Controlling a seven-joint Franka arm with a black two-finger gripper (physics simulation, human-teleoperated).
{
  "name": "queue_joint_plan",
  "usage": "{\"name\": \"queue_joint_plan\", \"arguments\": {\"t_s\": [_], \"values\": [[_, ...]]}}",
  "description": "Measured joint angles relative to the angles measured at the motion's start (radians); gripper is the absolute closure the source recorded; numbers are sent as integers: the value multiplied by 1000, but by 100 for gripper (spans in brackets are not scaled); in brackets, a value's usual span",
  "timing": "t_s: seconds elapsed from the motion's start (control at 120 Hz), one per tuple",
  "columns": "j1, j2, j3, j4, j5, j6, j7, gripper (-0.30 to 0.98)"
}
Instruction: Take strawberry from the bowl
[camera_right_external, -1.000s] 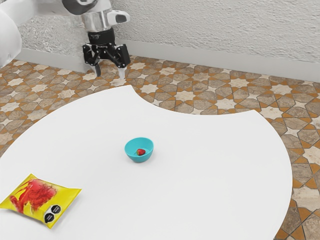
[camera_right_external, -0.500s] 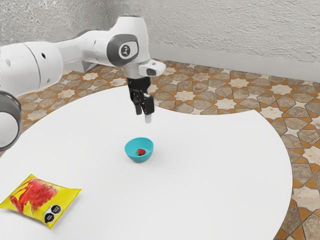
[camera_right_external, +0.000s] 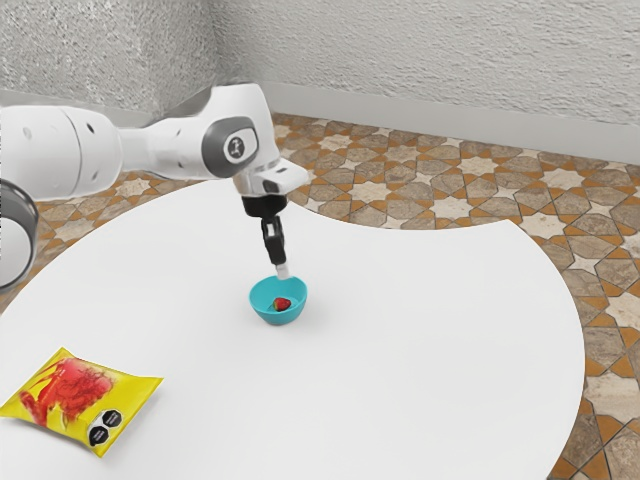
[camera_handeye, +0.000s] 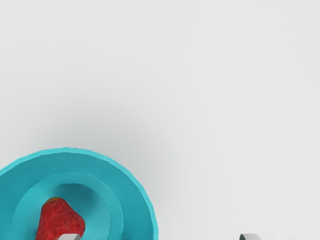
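Observation:
My gripper (camera_right_external: 282, 270) is low over the far rim of the turquoise bowl (camera_right_external: 264, 303) in the exterior view, seen edge-on. The red strawberry (camera_right_external: 282, 304) lies inside at the bottom of the bowl. At the wrist view's lower edge, the tips of my gripper (camera_handeye: 159, 237) stand wide apart with nothing held between them. One tip overlaps the strawberry (camera_handeye: 59, 220) there; the other is outside the bowl (camera_handeye: 137, 200), over the white surface.
A yellow and red snack bag (camera_right_external: 80, 398) lies on the white table (camera_right_external: 400, 350), toward the exterior view's lower left. The table's curved edge is beyond the bowl, with patterned floor behind it.
My arm has swung in over the table and come down toward the bowl, and the hand has turned. Bowl, strawberry and bag have not moved.

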Motion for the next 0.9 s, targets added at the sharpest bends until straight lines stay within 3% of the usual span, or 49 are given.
{"name": "queue_joint_plan", "arguments": {"t_s": [0.542,0.9], "values": [[-3,109,62,22,-34,112,190,35],[-124,103,185,-6,-61,126,214,38]]}}
